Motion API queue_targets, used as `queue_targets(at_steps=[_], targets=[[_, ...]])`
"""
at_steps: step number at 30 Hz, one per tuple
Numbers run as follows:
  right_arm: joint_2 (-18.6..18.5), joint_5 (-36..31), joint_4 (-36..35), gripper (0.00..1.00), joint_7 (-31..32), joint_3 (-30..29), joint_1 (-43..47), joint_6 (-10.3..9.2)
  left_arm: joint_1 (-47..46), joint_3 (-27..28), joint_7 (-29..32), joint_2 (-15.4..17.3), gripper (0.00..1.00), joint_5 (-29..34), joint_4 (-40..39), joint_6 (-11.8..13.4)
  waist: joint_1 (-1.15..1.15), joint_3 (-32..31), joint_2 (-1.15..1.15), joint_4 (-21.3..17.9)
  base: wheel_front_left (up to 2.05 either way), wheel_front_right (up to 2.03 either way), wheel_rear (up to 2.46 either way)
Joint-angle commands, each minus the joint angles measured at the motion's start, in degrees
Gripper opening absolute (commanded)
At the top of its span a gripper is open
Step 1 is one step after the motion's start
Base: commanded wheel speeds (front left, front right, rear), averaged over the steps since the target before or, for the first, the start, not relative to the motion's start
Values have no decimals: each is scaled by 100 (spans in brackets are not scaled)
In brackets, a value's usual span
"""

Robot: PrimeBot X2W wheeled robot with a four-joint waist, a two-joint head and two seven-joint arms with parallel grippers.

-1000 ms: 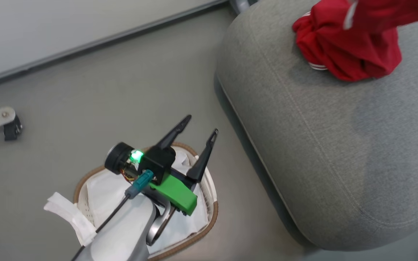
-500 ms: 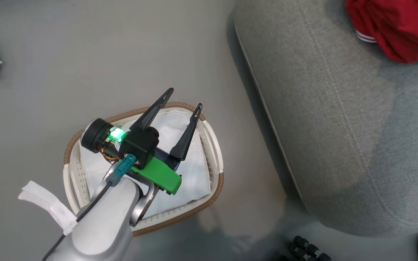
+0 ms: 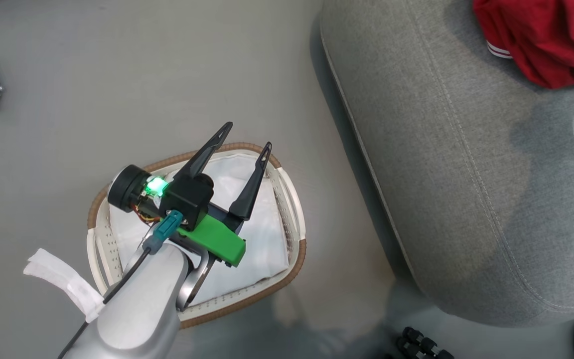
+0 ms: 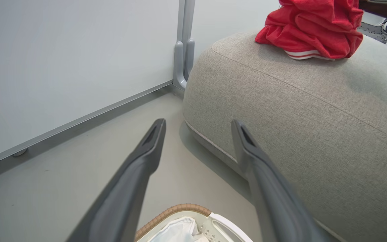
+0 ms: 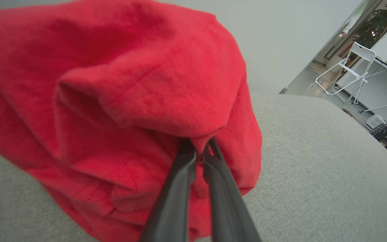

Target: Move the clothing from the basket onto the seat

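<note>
**Head view.** The small oval white plastic basket [image 3: 294,214] with a brown woven rim stands on the grey floor [image 3: 117,75] at lower centre-left. Its white cloth liner [image 3: 267,239] covers the inside. Above it hangs the left hand [image 3: 248,134]. Its two long dark fingers are spread wide and hold nothing, and their tips point up the frame over the basket's upper rim. A strip of white tape [image 3: 63,284] juts from the silver forearm at lower left. The large grey woven-fabric seat [image 3: 441,174], with rounded corner and stitched seam, takes up the right half, near the basket but apart from it. The bright red soft fabric clothing [image 3: 541,40] lies bunched on the seat in the upper right corner, with white stripe trim [image 3: 497,50] at its left edge. Whether the heap is one garment or two cannot be told.

**Left wrist view.** The spread fingers of the left hand [image 4: 198,123] frame the floor and the seat's [image 4: 297,117] rounded corner. The basket [image 4: 180,208] rim shows at bottom centre. The clothing [image 4: 311,27] sits atop the seat at upper right, and a pale wall panel [image 4: 62,67] occupies the upper left.

**Right wrist view.** The right hand [image 5: 200,144] is closed, its fingertips pinching a fold of the clothing [image 5: 113,101], which bulks across left and centre. The seat [image 5: 314,168] spreads beneath and to the right. A white folding chair [image 5: 351,67] stands at upper right.
</note>
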Motion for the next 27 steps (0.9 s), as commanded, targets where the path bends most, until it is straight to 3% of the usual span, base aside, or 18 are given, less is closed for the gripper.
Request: queue_targets(at_steps=[1, 2, 14, 20, 27], targets=[[-5, -42, -66, 81, -11, 26, 180, -7, 82, 35, -4, -16, 100, -39, -5, 16, -1, -145, 0, -23, 0, 0, 0], [4, -47, -100, 100, -11, 40, 249, -7, 107, 57, -4, -29, 100, -48, -17, 16, -1, -193, 0, -26, 0, 0, 0], [-78, -49, -428, 100, -11, 292, 1070, -7, 530, 640, -4, -331, 100, -242, -39, 3, -1, -1165, 0, 140, 0, 0, 0], [-56, -17, -682, 100, -11, 485, 1076, -7, 851, 1087, -4, -544, 100, -341, 22, -18, -1, -1738, 0, 439, 0, 0, 0], [271, 186, -1021, 100, -11, 738, 1247, -7, 1248, 1651, -4, -727, 100, -269, 125, 11, -1, -2247, 0, 928, 0, 0, 0]])
